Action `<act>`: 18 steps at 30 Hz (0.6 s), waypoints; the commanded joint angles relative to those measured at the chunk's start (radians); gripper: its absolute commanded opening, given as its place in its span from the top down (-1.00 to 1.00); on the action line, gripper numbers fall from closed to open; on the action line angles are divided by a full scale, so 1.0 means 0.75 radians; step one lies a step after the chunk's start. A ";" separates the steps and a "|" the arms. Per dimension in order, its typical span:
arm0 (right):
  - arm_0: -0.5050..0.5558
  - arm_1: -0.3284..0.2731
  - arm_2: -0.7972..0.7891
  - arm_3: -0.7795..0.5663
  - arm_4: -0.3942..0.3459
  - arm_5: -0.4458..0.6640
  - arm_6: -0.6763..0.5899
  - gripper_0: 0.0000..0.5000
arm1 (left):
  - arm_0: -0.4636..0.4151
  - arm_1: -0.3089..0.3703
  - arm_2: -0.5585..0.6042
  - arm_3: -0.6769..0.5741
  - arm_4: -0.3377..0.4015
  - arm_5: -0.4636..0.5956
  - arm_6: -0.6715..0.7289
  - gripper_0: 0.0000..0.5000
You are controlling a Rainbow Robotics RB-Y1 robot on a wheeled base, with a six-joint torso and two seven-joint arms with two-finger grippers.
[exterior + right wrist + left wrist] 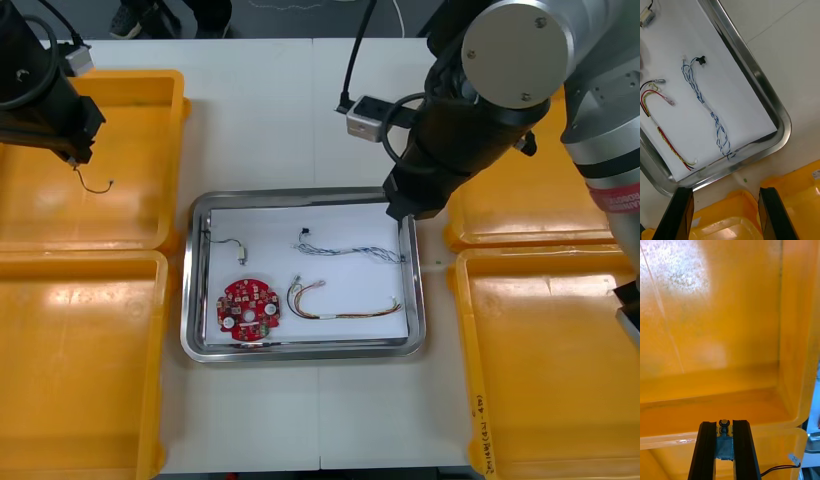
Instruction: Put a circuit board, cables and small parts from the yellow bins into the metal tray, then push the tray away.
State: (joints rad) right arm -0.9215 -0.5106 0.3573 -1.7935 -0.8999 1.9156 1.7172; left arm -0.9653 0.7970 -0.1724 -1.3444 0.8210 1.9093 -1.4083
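Small metal part [724,448] clenched in left claw [724,424], over yellow bin [733,333], right claw [725,192] spread by tray [784,127]

Right arm [500,60]: silver-grey rounded shell with a flat round end cap, black forearm below. Red band [612,196] rings the silver link beside it. Small grey camera box [364,116] at the wrist, black cable [356,50] running off it. Left arm [40,95] all black, thin black cable over it. Right gripper [725,191] and left gripper [724,423]: flat matte-black bar fingers, square tips.
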 commanded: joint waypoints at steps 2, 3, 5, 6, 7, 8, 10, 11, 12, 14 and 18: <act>0.069 -0.111 -0.063 -0.147 -0.033 0.006 -0.152 -1.00 | -0.069 0.034 0.038 -0.144 0.036 0.014 0.383 1.00; 0.077 -0.121 -0.069 -0.157 -0.035 0.006 -0.160 -1.00 | -0.069 0.034 0.036 -0.155 0.041 0.014 0.397 1.00; 0.108 -0.154 -0.086 -0.192 -0.050 0.006 -0.199 -1.00 | -0.069 0.025 0.036 -0.187 0.053 0.014 0.460 1.00; 0.118 -0.170 -0.094 -0.202 -0.064 0.006 -0.218 -1.00 | -0.069 0.021 0.034 -0.200 0.059 0.014 0.491 1.00; 0.124 -0.174 -0.098 -0.206 -0.070 0.006 -0.228 -1.00 | -0.067 0.021 0.031 -0.206 0.061 0.014 0.507 1.00; 0.136 -0.191 -0.108 -0.212 -0.091 0.006 -0.236 -1.00 | -0.069 0.019 0.019 -0.216 0.071 0.014 0.542 1.00; 0.155 -0.213 -0.123 -0.219 -0.103 0.006 -0.242 -1.00 | -0.069 0.021 0.001 -0.238 0.083 0.014 0.587 1.00; 0.169 -0.225 -0.131 -0.229 -0.107 0.006 -0.246 -1.00 | -0.069 0.021 -0.014 -0.255 0.090 0.014 0.616 1.00; 0.186 -0.240 -0.141 -0.239 -0.109 0.006 -0.248 -1.00 | -0.069 0.019 -0.026 -0.273 0.098 0.014 0.649 1.00; 0.208 -0.260 -0.157 -0.255 -0.113 0.006 -0.257 -1.00 | -0.069 0.017 -0.038 -0.296 0.106 0.014 0.696 1.00; 0.257 -0.309 -0.186 -0.286 -0.121 0.006 -0.269 -1.00 | -0.069 -0.013 -0.056 -0.351 0.112 0.014 0.796 1.00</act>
State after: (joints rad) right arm -0.7620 -0.6822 0.2668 -1.9608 -0.9780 1.9156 1.5406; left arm -0.9654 0.7966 -0.1957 -1.5508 0.8954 1.9113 -0.9507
